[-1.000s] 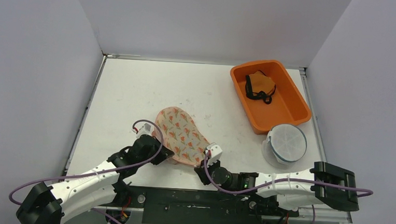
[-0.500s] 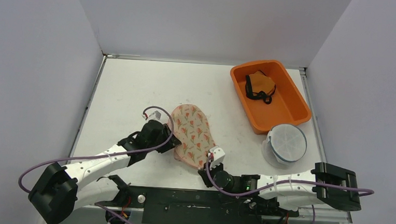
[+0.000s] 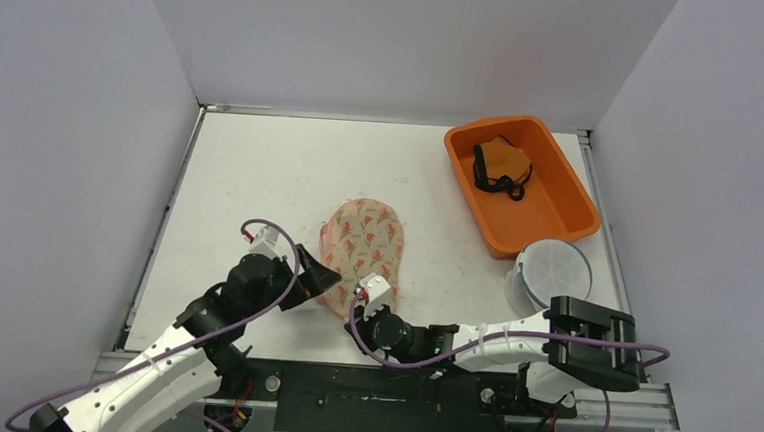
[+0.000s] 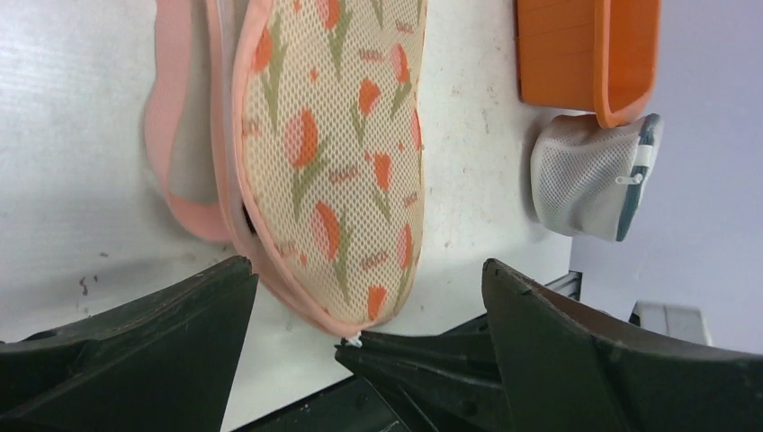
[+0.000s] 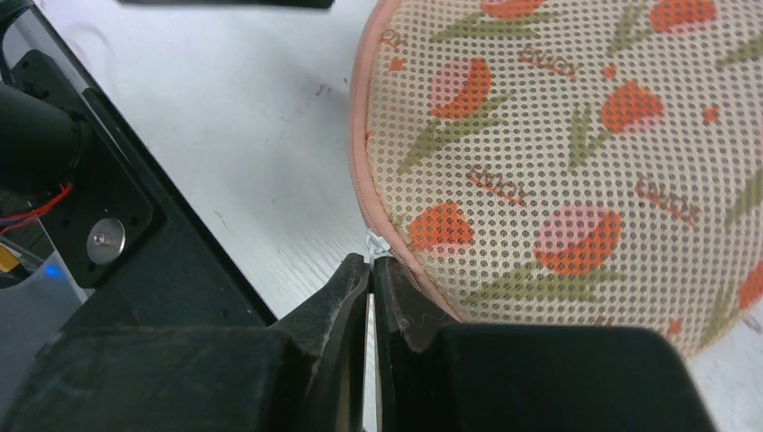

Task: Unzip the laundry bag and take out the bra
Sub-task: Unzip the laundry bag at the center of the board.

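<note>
The white table [image 3: 261, 169] carries everything, with both arms reaching in from its near edge. Well beyond the right claw [image 3: 363, 297] and off to its right, up in the far corner, sits the orange bin [image 3: 571, 200]. The laundry bag [image 3: 364, 250], beige mesh printed with red tulips and edged in pink, lies flat just ahead of both claws; its near end reaches the right claw's tips and its left side is below the left claw [image 3: 316, 280]. A round white mesh pouch [image 3: 552, 276] stands to the right of the right claw, well apart from it and hard against the near end of the bin. Inside the bin lies an orange garment with black straps [image 3: 501, 168].

The left claw [image 4: 364, 270] is spread wide with nothing in it. From its own camera the bag [image 4: 333, 153] stretches away beyond the gap between the two fingers, and a small dark gap shows between two pink rims on its left side. Whether a bra is inside, I cannot tell.

The right claw [image 5: 372, 265] is pinched almost fully closed, its tips nipping the small white zipper pull [image 5: 373, 243] at the pink rim of the bag [image 5: 576, 135].
</note>
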